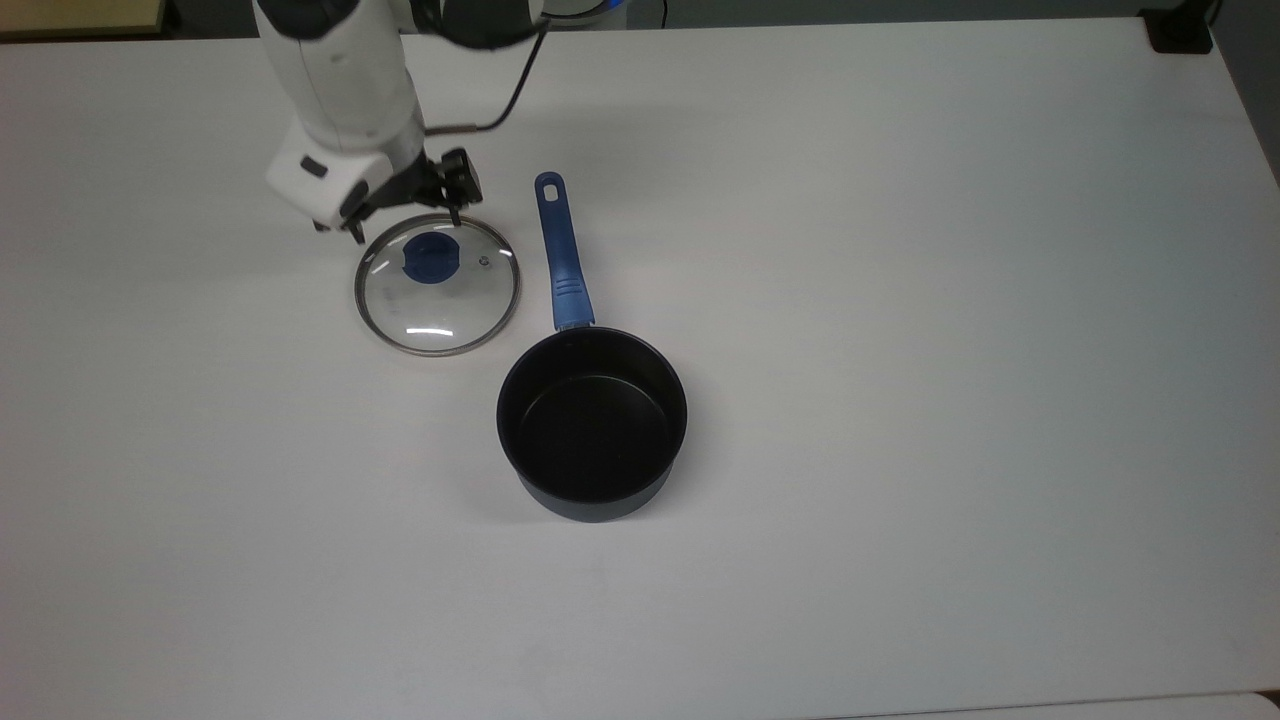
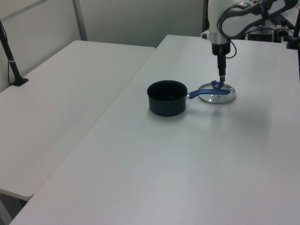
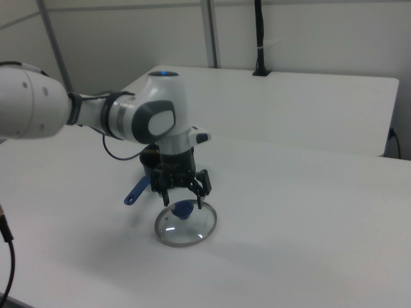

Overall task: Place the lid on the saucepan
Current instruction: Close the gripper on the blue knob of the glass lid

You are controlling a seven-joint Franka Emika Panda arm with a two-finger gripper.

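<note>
The pincer (image 3: 183, 202), fingers spread apart and empty, hovers just above the knob of the lid (image 1: 437, 283), which lies flat on the counter (image 1: 900, 300) to the top view's left of the saucepan (image 1: 591, 424), while the right view reveals the vertical gap above the blue knob (image 3: 183, 209).

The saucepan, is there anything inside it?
Nothing can be seen in it: the saucepan shows a bare black bottom in the top view. The lid lies flat on the table beside it, with the open gripper above the lid's knob.
</note>
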